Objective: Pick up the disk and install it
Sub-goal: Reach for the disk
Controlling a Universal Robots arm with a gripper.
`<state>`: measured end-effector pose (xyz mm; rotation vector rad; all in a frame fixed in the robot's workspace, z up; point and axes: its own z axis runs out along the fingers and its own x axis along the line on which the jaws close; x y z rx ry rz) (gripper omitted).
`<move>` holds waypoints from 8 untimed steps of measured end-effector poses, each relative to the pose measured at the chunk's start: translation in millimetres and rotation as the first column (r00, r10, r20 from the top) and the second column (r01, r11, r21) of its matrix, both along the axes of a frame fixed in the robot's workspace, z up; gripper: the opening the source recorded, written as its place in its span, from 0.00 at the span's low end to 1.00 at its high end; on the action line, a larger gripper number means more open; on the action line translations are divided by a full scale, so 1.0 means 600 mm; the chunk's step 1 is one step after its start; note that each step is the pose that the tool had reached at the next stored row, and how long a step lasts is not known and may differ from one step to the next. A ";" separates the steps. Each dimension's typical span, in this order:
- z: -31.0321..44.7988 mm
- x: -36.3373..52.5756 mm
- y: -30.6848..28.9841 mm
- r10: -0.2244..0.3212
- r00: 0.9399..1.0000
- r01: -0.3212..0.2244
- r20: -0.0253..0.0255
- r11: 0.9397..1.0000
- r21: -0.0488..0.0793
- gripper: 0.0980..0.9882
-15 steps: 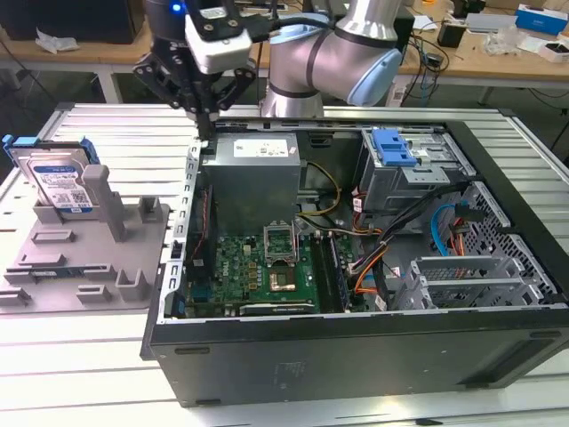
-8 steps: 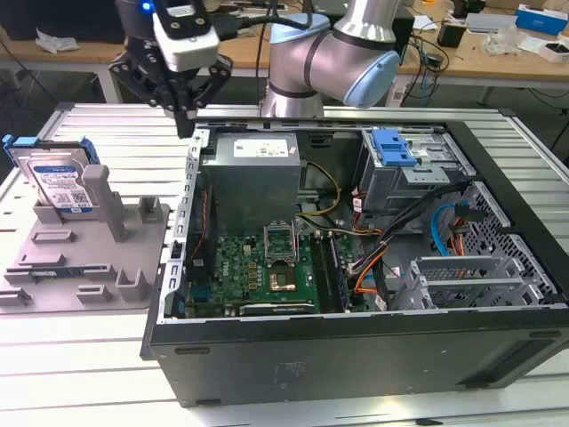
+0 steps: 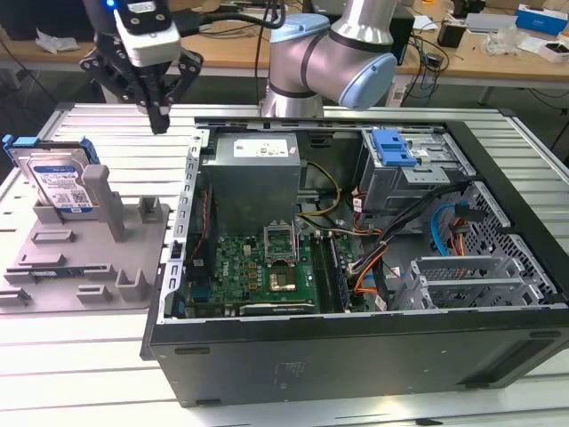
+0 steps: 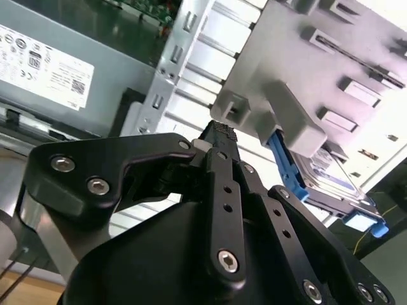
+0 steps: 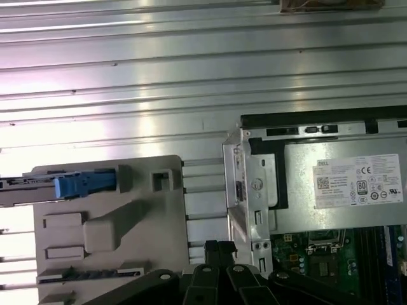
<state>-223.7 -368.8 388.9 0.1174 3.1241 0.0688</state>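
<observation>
Exterior view: your gripper hangs clear, jaws together, empty. Disk stands in grey holder, unpicked. Install into computer case not yet done.

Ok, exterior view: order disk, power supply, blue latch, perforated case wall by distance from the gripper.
1. Disk, exterior view's left, and power supply, right: too close to call.
2. Blue latch, farther right.
3. Perforated case wall, far right.
</observation>
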 end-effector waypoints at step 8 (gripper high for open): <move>-0.003 -0.059 0.0240 0.000 1.000 0.000 -0.006 1.000 0.000 0.01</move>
